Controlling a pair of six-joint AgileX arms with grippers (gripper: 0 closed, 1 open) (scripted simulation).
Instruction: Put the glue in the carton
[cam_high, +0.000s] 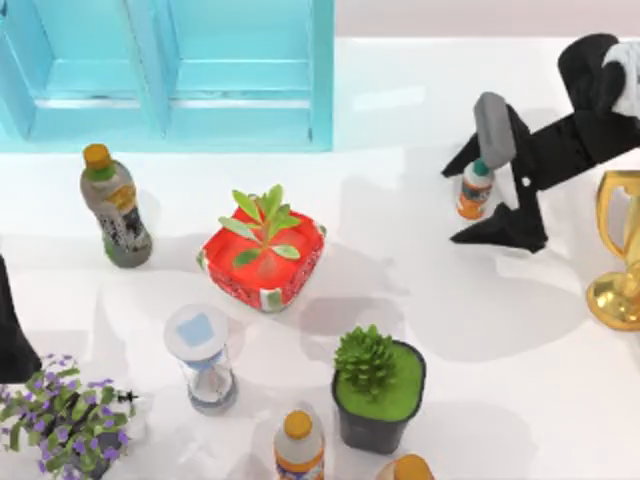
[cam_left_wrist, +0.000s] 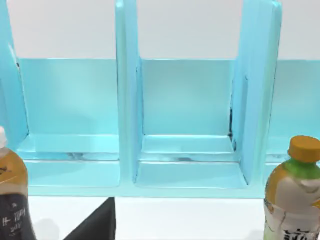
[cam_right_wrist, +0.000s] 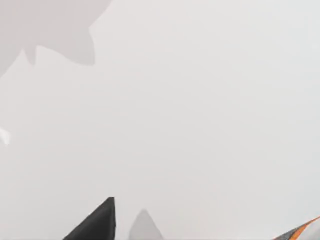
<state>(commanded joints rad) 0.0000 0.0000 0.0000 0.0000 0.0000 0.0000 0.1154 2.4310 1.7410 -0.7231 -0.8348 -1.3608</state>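
Glue (cam_high: 475, 189) stands upright on the white table (cam_high: 500, 340) at the far right, between the spread black fingers of the right gripper (cam_high: 478, 195), one fingertip (cam_high: 462, 160) beyond it and the other on its near side; neither finger visibly presses the bottle. Its green cap points up and the orange label faces the camera above. Well to its left, along the far edge, sits the light blue carton (cam_high: 240, 90), its compartments open toward the left wrist camera. The left arm (cam_high: 12, 330) waits at the table's left edge; whether its fingers are apart or together I cannot tell. A gold trophy (cam_high: 620, 260) stands just right of the right gripper
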